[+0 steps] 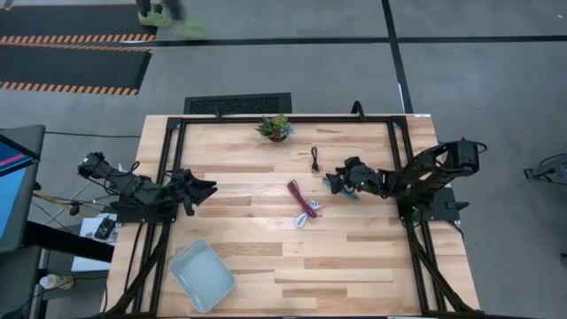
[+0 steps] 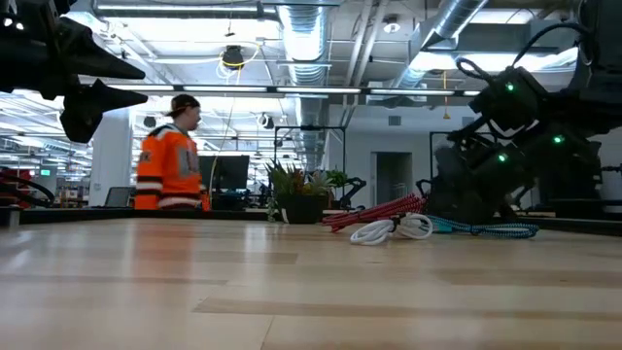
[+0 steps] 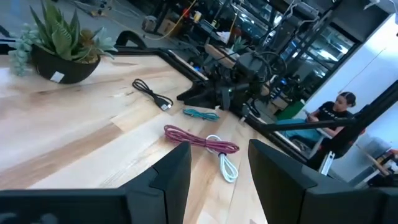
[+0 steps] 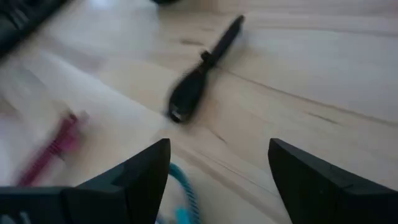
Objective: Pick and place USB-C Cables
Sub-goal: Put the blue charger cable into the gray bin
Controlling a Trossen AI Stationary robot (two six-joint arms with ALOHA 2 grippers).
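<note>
Four thin cables lie on the wooden table. The black one [image 1: 315, 159] is farthest back. The dark red one [image 1: 301, 199] lies in the middle, with the white-pink one [image 1: 306, 218] at its near end. The teal one [image 3: 200, 113] lies just in front of my right gripper [image 1: 331, 182]. That gripper is open and low over the table. In its wrist view the teal cable [image 4: 184, 194] runs between the fingers and the black cable's plug [image 4: 189, 93] lies ahead. My left gripper [image 1: 211, 189] is open and empty, held above the table's left part and pointing at the cables.
A small potted green plant [image 1: 275, 128] stands at the far middle. A pale blue tray [image 1: 202, 276] sits at the near left. A person in an orange jacket [image 2: 170, 160] stands beyond the table. Bare wood lies between the tray and the cables.
</note>
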